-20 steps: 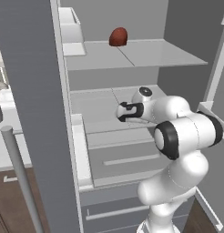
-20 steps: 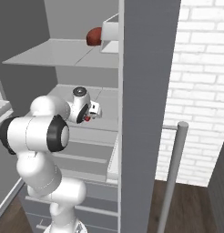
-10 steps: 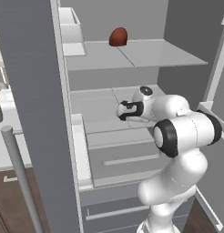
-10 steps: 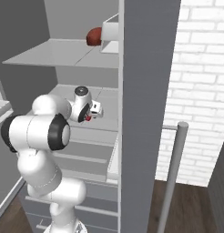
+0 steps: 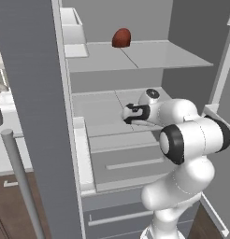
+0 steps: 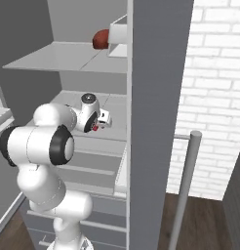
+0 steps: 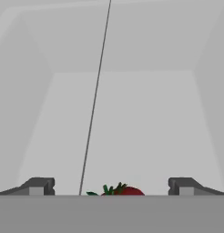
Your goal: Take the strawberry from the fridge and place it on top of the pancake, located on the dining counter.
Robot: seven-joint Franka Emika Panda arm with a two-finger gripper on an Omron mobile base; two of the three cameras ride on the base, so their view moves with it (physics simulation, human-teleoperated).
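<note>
1. Open fridge (image 5: 37, 93), matte grey, pale grey shelves inside; white brick wall (image 6: 214, 83) to its right, dark wood floor (image 6: 210, 219) below.
2. Upper shelf (image 5: 135, 56): a dark red rounded lump (image 5: 121, 38) sits near the back (not the berry). Two drawers (image 5: 121, 161) front the lower part.
3. Arm reaches in over the middle shelf (image 5: 100, 109); gripper (image 5: 127, 115) sits low above it, pointing toward the fridge's left side.
4. Hand view: jaws wide apart, fingertips (image 7: 41, 185) at both lower corners, nothing between the pads.
5. Strawberry (image 7: 124, 191) lies on the middle shelf between the two tips, roughly centred, just under the hand; only its top and green leaves clear the frame's bottom edge, rest cut off.
6. Right base view: a red speck (image 6: 95, 128) under the hand, mostly hidden by the wrist. Contact with the fingers: can't tell.
</note>
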